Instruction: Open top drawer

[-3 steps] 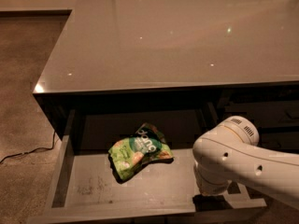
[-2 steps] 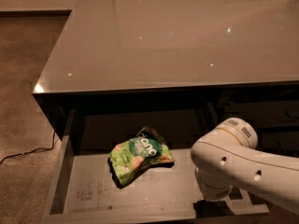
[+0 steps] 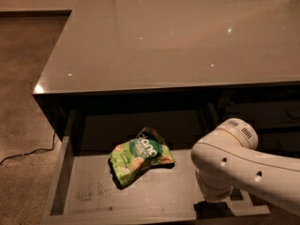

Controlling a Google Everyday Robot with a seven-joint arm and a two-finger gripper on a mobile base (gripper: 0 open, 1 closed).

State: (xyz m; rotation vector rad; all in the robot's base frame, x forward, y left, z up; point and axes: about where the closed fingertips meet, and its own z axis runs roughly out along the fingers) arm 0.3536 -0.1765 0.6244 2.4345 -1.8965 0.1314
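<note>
Top drawer (image 3: 89, 191) stands drawn well out from under the counter (image 3: 154, 41), its grey floor exposed and 1 green snack bag (image 3: 139, 157) lying loose near the middle. The gripper (image 3: 212, 206) sits low at the drawer's front edge, right of centre, beneath the white arm (image 3: 234, 163); whether it is spread or closed cannot be told. Judged near completion: any remaining pull should run straight outward, level and slow, to avoid racking the drawer

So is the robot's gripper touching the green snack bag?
Apart. Camera view: the gripper sits under the white wrist, front right of the top drawer; bare floor shows between it and the green snack bag.
</note>
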